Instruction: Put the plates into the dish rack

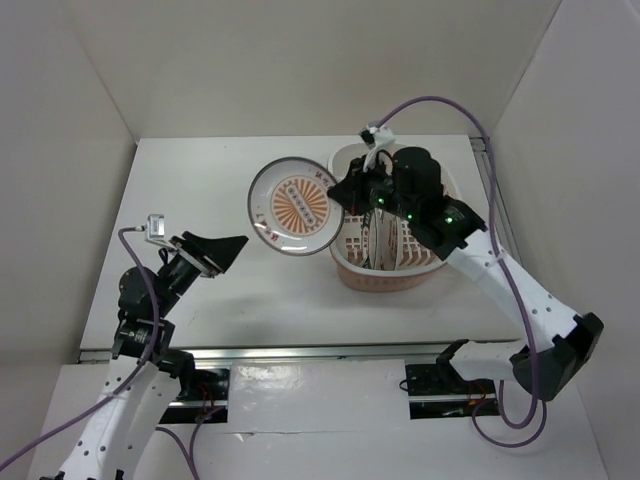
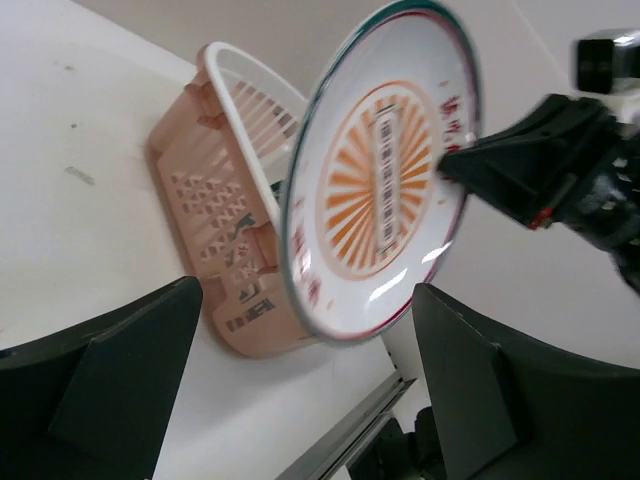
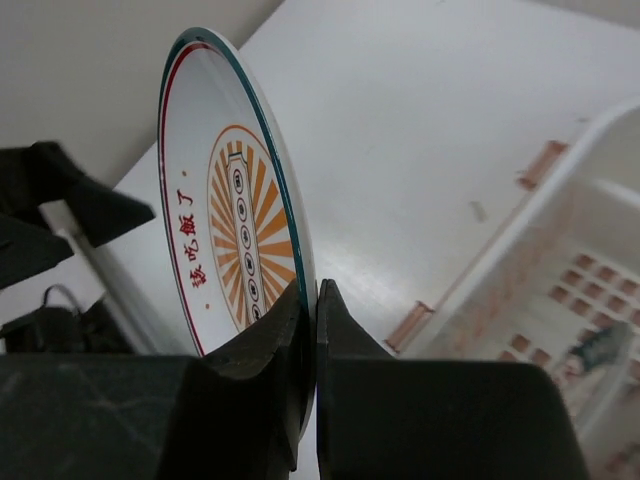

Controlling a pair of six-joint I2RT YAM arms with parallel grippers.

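Overhead, we see the R claw (image 1: 338,190) clamped on the right edge of the orange sunburst plate (image 1: 293,207). It holds the plate in the air, face toward the cam, just left of the pink dish rack (image 1: 345,268). The L claw (image 1: 222,254) sits lower left w/ jaws spread wide, gripping nothing, apart from the plate. Inside the rack, white plates on edge (image 1: 382,245) are partly hidden by the R arm. We can't tell how many there are, or their patterns.

The L wrist cam adds detail the top view lacks: a green-and-red rim, red characters round the sunburst, and the R claw's dark fingers (image 2: 495,170) pinching that rim. The rack's slotted side shows behind the plate, and the L fingers (image 2: 110,400) frame the plate w/o touching it.

The R wrist cam shows the plate nearly edge-on, its rim squeezed between two closed fingers (image 3: 270,340). The rack's grid bottom shows at right.

The white table (image 1: 200,180) bears a few small marks. Plain white panels (image 1: 100,80) close it in at left, back and right. Purple cables (image 1: 440,102) trail from both arms.
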